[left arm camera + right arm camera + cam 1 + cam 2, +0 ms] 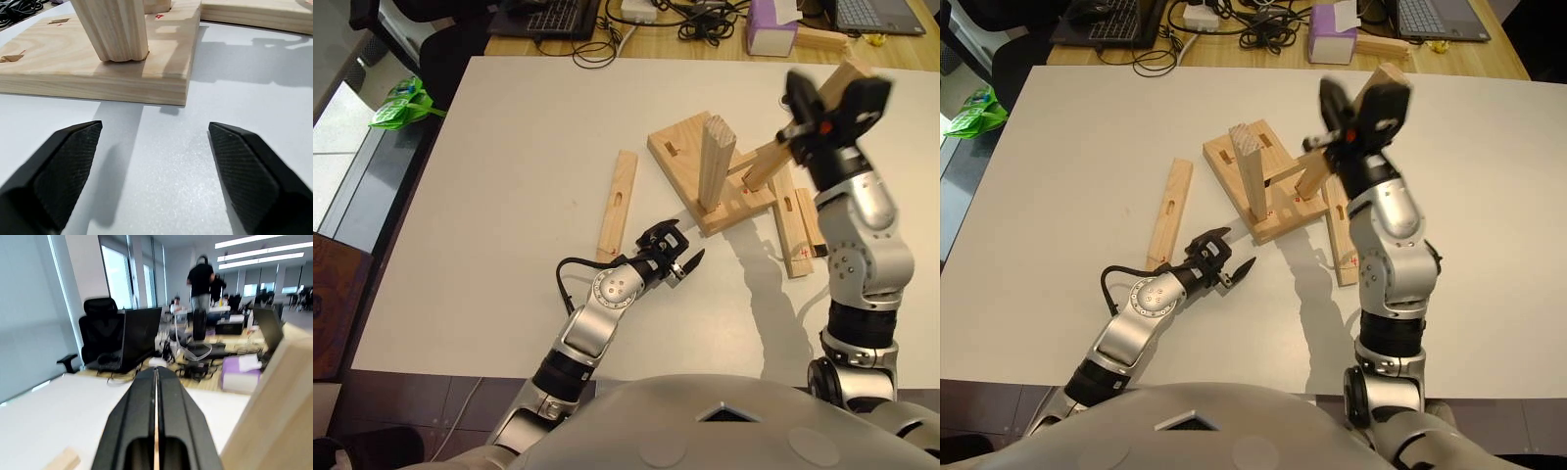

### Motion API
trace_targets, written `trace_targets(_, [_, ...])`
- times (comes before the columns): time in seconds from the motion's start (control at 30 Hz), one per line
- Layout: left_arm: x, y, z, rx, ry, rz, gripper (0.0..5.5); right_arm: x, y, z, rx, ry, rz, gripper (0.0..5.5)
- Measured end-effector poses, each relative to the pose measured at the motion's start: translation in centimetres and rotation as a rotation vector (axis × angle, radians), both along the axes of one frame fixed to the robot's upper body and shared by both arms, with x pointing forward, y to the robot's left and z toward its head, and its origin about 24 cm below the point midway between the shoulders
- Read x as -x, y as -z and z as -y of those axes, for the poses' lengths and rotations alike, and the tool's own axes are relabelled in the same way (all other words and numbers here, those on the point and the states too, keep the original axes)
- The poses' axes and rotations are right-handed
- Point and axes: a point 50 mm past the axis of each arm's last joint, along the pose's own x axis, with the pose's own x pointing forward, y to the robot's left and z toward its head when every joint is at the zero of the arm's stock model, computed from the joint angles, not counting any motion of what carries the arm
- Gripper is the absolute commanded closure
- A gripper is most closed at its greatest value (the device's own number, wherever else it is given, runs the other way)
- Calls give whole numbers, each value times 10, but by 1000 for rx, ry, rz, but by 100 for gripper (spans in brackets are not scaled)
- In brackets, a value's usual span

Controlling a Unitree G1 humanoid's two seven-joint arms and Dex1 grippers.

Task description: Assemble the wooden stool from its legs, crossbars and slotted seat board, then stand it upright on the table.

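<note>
Left wrist view: seat board (58, 54) beyond hand (155, 128)

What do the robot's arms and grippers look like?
The left arm and right arm are silver-grey, rounded segments with black joints. A black cable loops off the left forearm. The left gripper and right gripper are black; the left's pads are textured wedges.

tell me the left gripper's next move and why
Probably ease the left gripper forward and close on the near corner of the seat board to steady it: it's open just short, and the right gripper is at a tilted leg.
</note>
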Motion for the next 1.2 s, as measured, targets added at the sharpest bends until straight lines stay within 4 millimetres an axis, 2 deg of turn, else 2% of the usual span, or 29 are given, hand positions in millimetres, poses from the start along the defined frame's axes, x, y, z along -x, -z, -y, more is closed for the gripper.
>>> trace_targets(0.03, [-1, -1, 0, -2, 0, 5, 147, -1, -17, 4, -18, 15, 75, 547])
trace_targets(0.1, [-3, -1, -1, -3, -4, 9, 147, -3, -34, 12, -35, 44, 140, 547])
trace_targets(0.17, [-4, -2, -2, -4, -6, 12, 147, -10, -77, 29, -27, 105, 276, 547])
trace_targets(0.2, [-5, -1, -2, -6, -7, 11, 147, -14, -93, 36, -23, 126, 313, 547])
trace_targets(0.27, [-5, 0, -2, -9, -8, 6, 147, -31, -123, 61, -9, 212, 295, 547])
trace_targets(0.43, [-6, 1, -1, -8, -8, 9, 147, -57, -148, 97, 31, 325, 204, 547])
trace_targets(0.5, [-6, 1, -1, -8, -9, 9, 147, -65, -144, 95, 48, 309, 170, 547])
trace_targets(0.57, [-6, 1, -1, -6, -8, 11, 147, -72, -121, 86, 91, 251, 85, 547])
trace_targets(0.6, [-6, 1, 0, -5, -7, 12, 147, -76, -99, 80, 118, 211, 6, 547])
trace_targets(0.63, [-6, 1, 0, -4, -6, 12, 147, -78, -66, 72, 144, 162, -113, 547])
trace_targets(0.7, [-5, 1, 1, -2, -7, 10, 147, -71, -10, 57, 197, 65, -319, 547])
trace_targets(0.8, [-3, 4, -1, -7, -28, 4, 147, -56, -1, 44, 269, -24, -351, 547])
trace_targets(1.0, [-4, 2, 0, -3, -27, 12, 147, -57, -7, 45, 224, 13, -312, 547])
trace_targets(1.07, [-5, 2, 0, -1, -25, 15, 147, -59, -16, 41, 176, 24, -260, 547])
trace_targets(1.13, [-5, 2, 0, -2, -21, 16, 147, -59, -62, 34, 99, -8, -59, 547])
trace_targets(1.17, [-5, 2, 0, -3, -20, 16, 147, -53, -101, 31, 70, -29, 103, 547])
trace_targets(1.2, [-5, 2, 0, -3, -19, 16, 147, -46, -124, 30, 49, -49, 201, 547])
